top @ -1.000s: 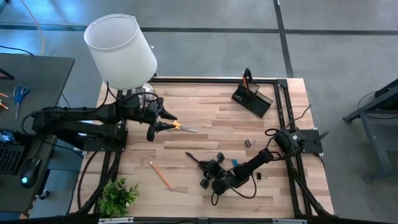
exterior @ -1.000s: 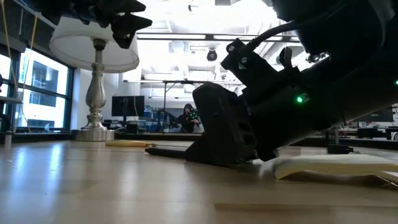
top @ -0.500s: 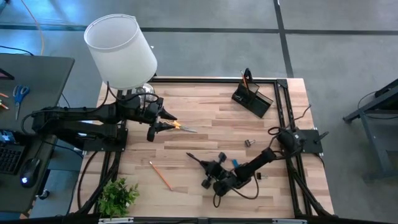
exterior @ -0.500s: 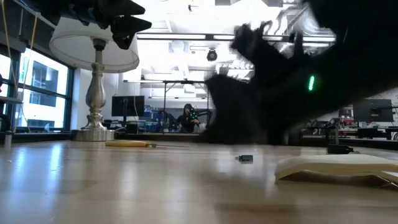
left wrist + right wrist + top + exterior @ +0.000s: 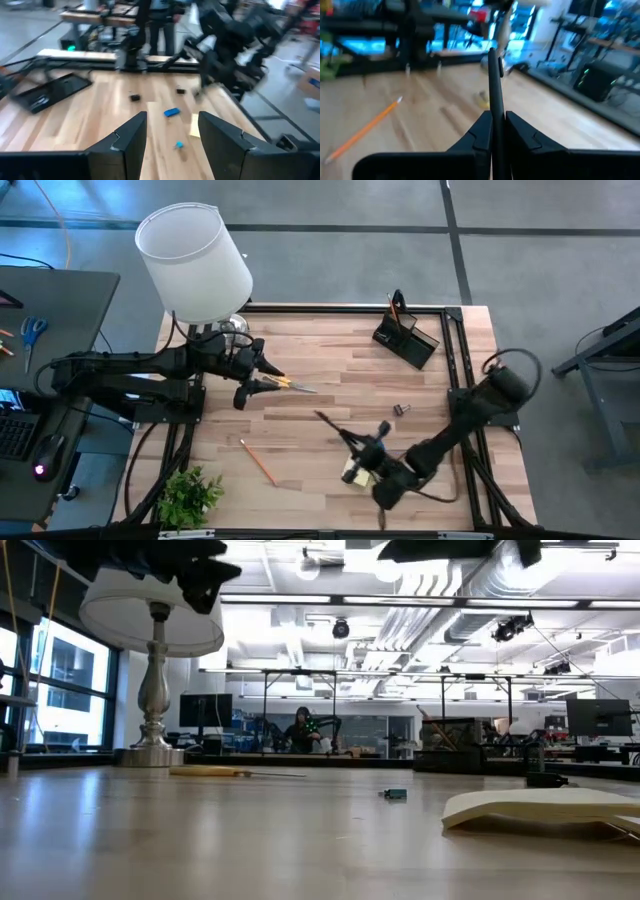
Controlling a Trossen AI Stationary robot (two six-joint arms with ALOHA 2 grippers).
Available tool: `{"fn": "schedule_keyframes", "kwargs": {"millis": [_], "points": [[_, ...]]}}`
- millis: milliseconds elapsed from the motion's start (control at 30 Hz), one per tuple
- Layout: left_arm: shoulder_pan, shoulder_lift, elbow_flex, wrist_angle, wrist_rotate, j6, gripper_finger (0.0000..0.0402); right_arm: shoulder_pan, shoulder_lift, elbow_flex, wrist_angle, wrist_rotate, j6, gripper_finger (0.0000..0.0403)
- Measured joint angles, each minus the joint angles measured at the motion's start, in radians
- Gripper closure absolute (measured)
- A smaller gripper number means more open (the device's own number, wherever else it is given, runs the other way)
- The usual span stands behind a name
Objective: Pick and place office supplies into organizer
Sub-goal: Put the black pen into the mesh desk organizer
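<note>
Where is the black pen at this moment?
In the high view the black pen is clamped in the right gripper at the table's centre-front, above the yellow sticky-note pad and right of the orange pencil.

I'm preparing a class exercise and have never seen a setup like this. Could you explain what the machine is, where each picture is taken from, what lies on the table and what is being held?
These are two dark robot arms at a wooden table, each ending in a two-finger claw. One picture looks straight down, one looks level across the tabletop, and one camera sits on each wrist.

The right claw, near the front of the table, is shut on a thin black pen. The left claw hangs open by the lamp, above yellow-handled scissors.

Also on the table: an orange pencil, a yellow sticky-note pad, a small blue piece, small clips, and the black organizer at the far corner.
</note>
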Motion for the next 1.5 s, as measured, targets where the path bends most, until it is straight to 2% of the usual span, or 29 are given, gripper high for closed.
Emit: {"fn": "schedule_keyframes", "kwargs": {"millis": [100,200,300,500,700,900,1133,1333,1500], "points": [[0.0,0.0,-0.018,0.094,0.076,0.01,0.0236,0.047,-0.066,0.001,-0.045,0.071,-0.001,0.0386],[0.0,0.009,-0.081,0.324,0.132,-0.032,0.0236,0.069,-0.107,0.001,-0.08,0.091,-0.004,0.038],[-0.001,0.052,-0.147,0.529,0.141,-0.115,0.0236,0.06,-0.12,0.001,-0.085,0.091,-0.032,0.0378],[0.0,0.169,-0.174,0.616,0.103,-0.157,0.0236,0.01,-0.146,0.001,-0.064,0.034,-0.109,0.0383],[0.0,0.267,-0.174,0.735,0.133,-0.19,0.0236,-0.076,-0.195,0.001,-0.002,-0.19,-0.215,0.038],[0.0,0.272,-0.173,0.762,0.153,-0.182,0.0236,-0.157,-0.236,0.001,0.136,-0.396,-0.404,0.0382],[0.0,0.272,-0.173,0.774,0.17,-0.15,0.0236,-0.254,-0.268,0.002,0.363,-0.682,-0.6,0.0382],[0.0,0.272,-0.173,0.853,0.167,-0.175,0.0236,-0.333,-0.257,0.002,0.416,-0.809,-0.637,0.0379],[0.0,0.272,-0.173,1.022,0.157,-0.228,0.0236,-0.388,-0.257,0.002,0.484,-0.883,-0.691,0.0382]]}}
